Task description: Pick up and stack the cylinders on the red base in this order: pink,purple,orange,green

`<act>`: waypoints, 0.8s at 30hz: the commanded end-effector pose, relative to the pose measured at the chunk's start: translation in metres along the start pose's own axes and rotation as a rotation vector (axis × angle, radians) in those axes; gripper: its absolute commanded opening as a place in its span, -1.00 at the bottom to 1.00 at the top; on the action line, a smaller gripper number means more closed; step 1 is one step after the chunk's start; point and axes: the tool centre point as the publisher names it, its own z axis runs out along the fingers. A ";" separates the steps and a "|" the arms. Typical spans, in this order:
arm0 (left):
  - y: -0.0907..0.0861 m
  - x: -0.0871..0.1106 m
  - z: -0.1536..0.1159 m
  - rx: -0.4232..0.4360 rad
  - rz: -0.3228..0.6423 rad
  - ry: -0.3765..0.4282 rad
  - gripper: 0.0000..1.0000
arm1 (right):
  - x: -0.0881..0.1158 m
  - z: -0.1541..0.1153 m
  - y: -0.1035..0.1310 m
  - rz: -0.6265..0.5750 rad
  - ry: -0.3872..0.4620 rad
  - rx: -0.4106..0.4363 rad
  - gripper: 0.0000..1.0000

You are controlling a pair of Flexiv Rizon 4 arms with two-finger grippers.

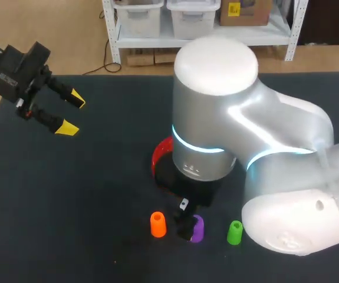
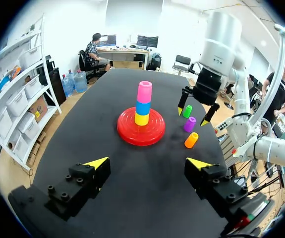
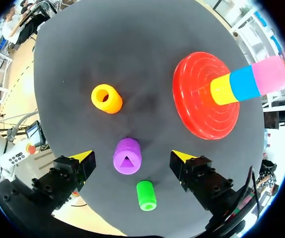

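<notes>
One piece matters now: the purple cylinder (image 3: 127,155) stands upright directly under your right gripper (image 3: 132,157), between its spread tips and touching neither, its long axis pointing straight up at the wrist. The pink cylinder (image 3: 270,74) already tops the stack on the red base (image 3: 197,106), nearby. Your left gripper (image 2: 148,162), also spread, hangs well apart, so the right is nearer.

Even overhead light is glaring off the right arm (image 1: 263,135), throwing soft shadows beneath it onto the dark table (image 1: 69,206)
</notes>
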 end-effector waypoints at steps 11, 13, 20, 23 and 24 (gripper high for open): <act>0.000 0.001 0.001 -0.002 0.002 -0.002 1.00 | 0.001 0.007 0.001 -0.003 0.032 0.025 -0.18; 0.000 0.001 0.001 -0.002 0.002 -0.002 1.00 | 0.001 0.007 0.001 -0.002 0.034 0.027 -0.22; 0.000 0.001 0.001 -0.002 0.002 -0.002 1.00 | 0.000 0.009 0.000 -0.001 0.037 0.032 -0.29; 0.000 0.001 0.001 -0.002 0.002 -0.002 1.00 | 0.000 0.008 0.000 0.000 0.037 0.036 -0.84; 0.000 0.001 0.001 -0.002 0.002 -0.002 1.00 | 0.000 0.006 -0.001 0.006 0.034 0.039 -1.00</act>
